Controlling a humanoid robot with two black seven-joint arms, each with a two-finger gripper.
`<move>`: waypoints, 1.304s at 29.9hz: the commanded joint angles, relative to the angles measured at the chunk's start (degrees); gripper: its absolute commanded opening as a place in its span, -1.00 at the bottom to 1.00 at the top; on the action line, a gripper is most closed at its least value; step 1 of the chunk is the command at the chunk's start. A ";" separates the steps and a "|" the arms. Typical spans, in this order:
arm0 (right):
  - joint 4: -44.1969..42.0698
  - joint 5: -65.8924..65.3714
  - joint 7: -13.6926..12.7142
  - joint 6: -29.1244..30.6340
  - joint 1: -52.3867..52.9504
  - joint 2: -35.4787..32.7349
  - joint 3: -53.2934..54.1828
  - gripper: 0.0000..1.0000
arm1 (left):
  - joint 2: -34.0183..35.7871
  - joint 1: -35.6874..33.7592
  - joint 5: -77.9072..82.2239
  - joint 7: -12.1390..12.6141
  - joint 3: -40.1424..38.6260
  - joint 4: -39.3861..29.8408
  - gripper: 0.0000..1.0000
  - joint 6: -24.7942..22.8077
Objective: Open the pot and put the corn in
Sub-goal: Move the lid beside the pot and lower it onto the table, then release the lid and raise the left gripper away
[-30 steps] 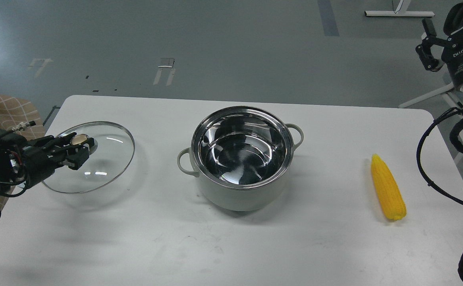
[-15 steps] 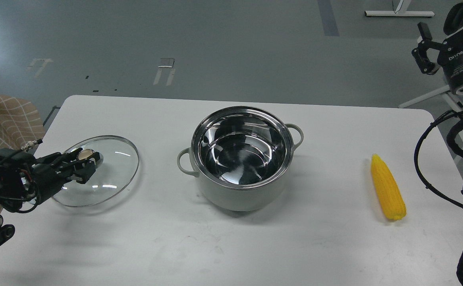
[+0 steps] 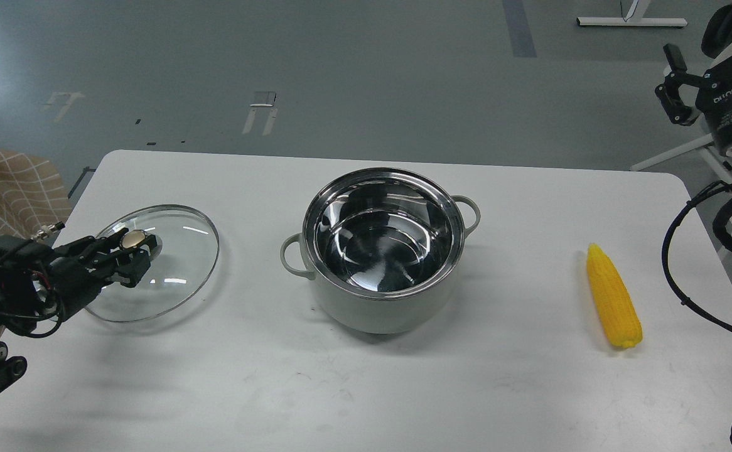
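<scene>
The pale grey-green pot (image 3: 383, 301) stands uncovered in the middle of the white table, and its shiny steel inside is empty. The yellow corn (image 3: 613, 297) lies on the table to the pot's right, tip pointing away from me. My left gripper (image 3: 132, 250) is opening at the brass-coloured knob of the round glass lid (image 3: 171, 270), which is still tilted over the table's left side, well clear of the pot. My right gripper (image 3: 672, 85) is open and empty, high beyond the table's far right corner.
The white table (image 3: 366, 389) has a rounded right edge close to the corn. A checked brown cloth (image 3: 8, 194) lies off the table's left edge. My right arm's cables (image 3: 686, 263) hang along the right side.
My left gripper lowered the lid toward the table and nearer to me, then began to open, with the knob still between its fingers. My right gripper shifted a little at the upper right. Pot and corn have not moved.
</scene>
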 commanded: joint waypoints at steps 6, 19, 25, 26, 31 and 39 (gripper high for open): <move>-0.09 0.00 0.00 0.00 -0.20 -0.44 0.00 1.00 | 0.02 0.11 -0.07 -2.73 0.15 0.21 0.80 0.14; -0.36 0.00 0.00 0.00 -0.02 -0.36 0.00 1.00 | -0.07 1.86 -0.25 -4.66 0.07 0.21 0.39 0.22; -0.18 0.00 0.00 0.00 -0.11 -0.35 -0.09 1.00 | -0.15 1.95 -2.00 -4.57 0.07 0.30 0.57 0.14; -0.18 0.00 0.00 0.00 -0.11 -0.35 -0.09 1.00 | -0.15 1.95 -2.01 -4.57 0.07 0.30 0.57 0.14; -0.01 0.00 0.00 0.00 -0.55 -0.35 -0.09 1.00 | 0.11 1.86 -2.27 -4.57 -0.02 0.47 0.58 0.14; 1.57 -4.03 0.00 0.00 -2.57 -6.40 -8.42 1.00 | 1.69 -4.01 -19.47 -6.86 -3.80 0.30 0.91 -0.04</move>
